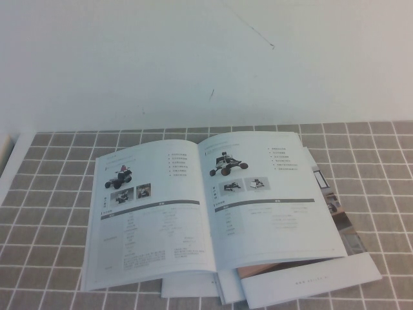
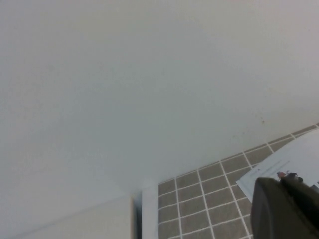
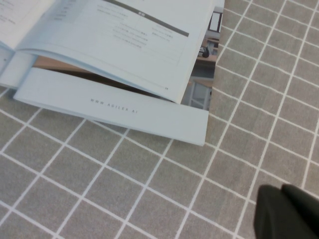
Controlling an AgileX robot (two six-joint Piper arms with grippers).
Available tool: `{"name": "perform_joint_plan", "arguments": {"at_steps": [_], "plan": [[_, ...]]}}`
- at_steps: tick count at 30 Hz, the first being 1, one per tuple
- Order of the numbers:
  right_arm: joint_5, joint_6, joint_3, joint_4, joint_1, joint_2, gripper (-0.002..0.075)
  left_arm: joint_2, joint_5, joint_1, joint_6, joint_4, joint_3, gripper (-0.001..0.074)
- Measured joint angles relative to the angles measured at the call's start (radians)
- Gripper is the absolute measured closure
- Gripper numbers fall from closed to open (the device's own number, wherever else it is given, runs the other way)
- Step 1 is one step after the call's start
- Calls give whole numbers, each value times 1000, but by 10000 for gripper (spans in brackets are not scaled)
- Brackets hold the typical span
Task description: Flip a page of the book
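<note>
A: Item one, the largest?

B: Tiled table cover (image 1: 58, 213), grey-brown squares with white grout, running back to a plain white wall (image 1: 193, 58).

A: Item two?

B: The book (image 1: 213, 206), lying open near the middle of the tiles, spine running away from the robot. Beneath its right side a cover with a white band (image 3: 124, 112) juts out toward the robot, offset from the sheets above.

A: Item three?

B: The page (image 1: 271, 200), the right-hand leaf: a wheeled robot photo at top, small pictures under it, a grey bar, fine tables. Its near corner (image 3: 174, 97) curls up slightly clear of the cover below.

A: Item four, the tools?

B: Left gripper (image 2: 286, 209), a dark shape well short of the book, on the robot's side. Right gripper (image 3: 286, 211), a dark shape over bare tiles, just off the book's near right corner. Neither touches paper. Both are pressed together; neither arm shows in the high view.

A: Step in hand?

B: By my judgement, the approach; no leaf is lifted yet.

A: Next move calls for?

B: Probably the right gripper reaching that raised corner, catching one thin glossy sheet alone, then carrying it leftward over the spine.
</note>
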Motion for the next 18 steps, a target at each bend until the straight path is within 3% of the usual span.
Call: {"name": "perform_joint_plan", "arguments": {"at_steps": [4, 6, 10, 12, 18], "plan": [[0, 0, 0, 0, 0, 0, 726, -19, -27, 7, -64, 133, 0, 738], [0, 0, 0, 0, 0, 0, 726, -19, -27, 21, -294, 385, 1, 738], [0, 0, 0, 0, 0, 0, 726, -32, 3, 64, -974, 916, 37, 738], [0, 0, 0, 0, 0, 0, 726, -57, 52, 87, -1194, 1090, 73, 738], [0, 0, 0, 0, 0, 0, 726, -147, 181, 131, -1457, 1254, 123, 738]]}}
